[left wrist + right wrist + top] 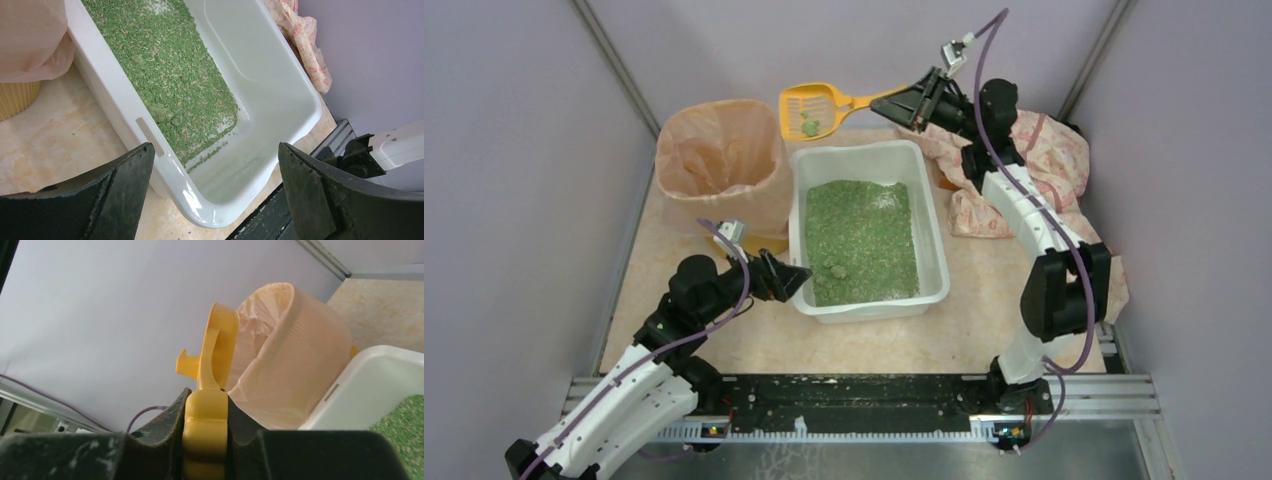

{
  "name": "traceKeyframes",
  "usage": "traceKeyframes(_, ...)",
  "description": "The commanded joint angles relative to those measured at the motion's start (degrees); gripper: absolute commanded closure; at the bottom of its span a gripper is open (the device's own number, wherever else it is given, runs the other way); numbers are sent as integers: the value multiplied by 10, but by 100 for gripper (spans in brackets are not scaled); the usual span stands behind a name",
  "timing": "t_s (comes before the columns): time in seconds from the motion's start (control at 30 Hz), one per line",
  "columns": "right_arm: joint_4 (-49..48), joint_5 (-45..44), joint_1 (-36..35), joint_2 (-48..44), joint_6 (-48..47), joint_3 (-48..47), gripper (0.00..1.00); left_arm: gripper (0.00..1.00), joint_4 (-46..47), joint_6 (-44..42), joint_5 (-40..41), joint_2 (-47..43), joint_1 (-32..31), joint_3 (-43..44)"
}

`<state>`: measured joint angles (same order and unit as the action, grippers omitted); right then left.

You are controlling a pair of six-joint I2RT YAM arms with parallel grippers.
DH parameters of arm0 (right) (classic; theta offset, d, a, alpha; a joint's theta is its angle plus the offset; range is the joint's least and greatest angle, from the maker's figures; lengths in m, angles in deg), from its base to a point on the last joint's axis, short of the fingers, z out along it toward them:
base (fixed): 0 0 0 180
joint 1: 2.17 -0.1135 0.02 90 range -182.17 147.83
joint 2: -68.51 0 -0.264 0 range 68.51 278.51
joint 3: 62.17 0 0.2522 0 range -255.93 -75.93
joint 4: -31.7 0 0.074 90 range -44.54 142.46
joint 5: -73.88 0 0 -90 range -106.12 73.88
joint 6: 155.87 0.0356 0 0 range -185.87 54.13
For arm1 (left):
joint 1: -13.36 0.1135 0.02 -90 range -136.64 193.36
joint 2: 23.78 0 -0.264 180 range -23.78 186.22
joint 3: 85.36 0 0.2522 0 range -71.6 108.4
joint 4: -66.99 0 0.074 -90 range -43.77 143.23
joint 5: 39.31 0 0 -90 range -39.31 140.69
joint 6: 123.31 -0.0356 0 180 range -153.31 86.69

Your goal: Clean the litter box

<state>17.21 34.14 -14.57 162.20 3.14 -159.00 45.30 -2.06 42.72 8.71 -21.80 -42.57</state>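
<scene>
top view, litter box [931, 230]: white tub sitting mid-table, short end toward the arms, green litter [859, 230] covering most of the floor
top view, clump [834, 270]: one lump of litter near the tub's near-left corner
top view, scoop [812, 108]: orange-yellow, held up in the air just past the tub's far rim, with a green blob in its bowl
top view, right gripper [904, 100]: out at the far side, on the scoop's handle
top view, left gripper [796, 278]: held up in the air by the tub's near-left corner, well above the rim
top view, bin [724, 205]: round, lined with a peach bag, right beside the tub's left wall
top view, cloth [1049, 160]: pink patterned, bunched up on the table [874, 345] to the tub's right
left wrist, fingers [125, 190]: spread wide with nothing between them, the tub's near corner showing in the gap
left wrist, tub floor: bare white along the near end and right side, litter piled toward the left wall
right wrist, fingers [165, 427]: squeezed tight on the yellow handle from both sides
right wrist, scoop: seen edge-on, with the bagged bin behind it
right wrist, tub: only a corner, lower right, with a bit of green
</scene>
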Motion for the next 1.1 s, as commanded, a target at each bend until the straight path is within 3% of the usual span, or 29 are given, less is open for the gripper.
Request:
traceKeyframes(0.0, 49, -24, -52, 46, -32, -91, 100, 1, 0, -3, -2, -7, -3, 4)
traceKeyframes(0.37, 274, -80, -157, 198, -226, -352, 100, 1, -14, 2, 2, -32, -3, -23)
traceKeyframes(0.57, 442, -203, -217, 241, -419, -497, 100, 1, -20, -2, 8, -35, -3, -17)
traceKeyframes(0.83, 446, -404, -325, 198, -653, -458, 100, 1, -29, -9, 13, -31, -2, -14)
traceKeyframes(0.97, 443, -458, -360, 195, -711, -469, 100, 1, -28, -9, 13, -30, -3, -14)
traceKeyframes(1.07, 428, -451, -365, 182, -707, -464, 100, 1, -26, -10, 13, -30, -2, -13)
